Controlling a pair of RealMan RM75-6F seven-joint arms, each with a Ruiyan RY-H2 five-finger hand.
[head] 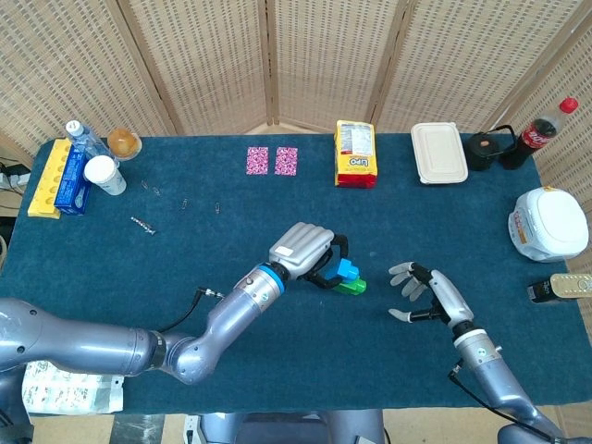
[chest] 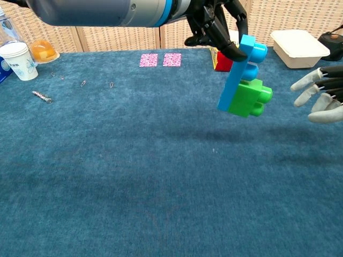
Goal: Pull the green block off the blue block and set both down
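My left hand (head: pixel 303 250) (chest: pixel 215 24) holds the upper end of the blue block (chest: pixel 236 72) (head: pixel 347 270) in the air above the middle of the table. The block hangs tilted. The green block (chest: pixel 248 97) (head: pixel 351 286) is stuck to its lower part, on the side facing my right hand. My right hand (head: pixel 424 291) (chest: pixel 321 96) is open with its fingers spread, a short way to the right of the blocks and apart from them.
The blue table cloth (head: pixel 277 361) lies under both arms. Along the far edge stand a yellow-red packet (head: pixel 356 154), a white box (head: pixel 438 153), two pink cards (head: pixel 272 160) and a paper cup (head: pixel 104 174). A white cooker (head: pixel 549 224) and cola bottle (head: pixel 541 130) are at the right.
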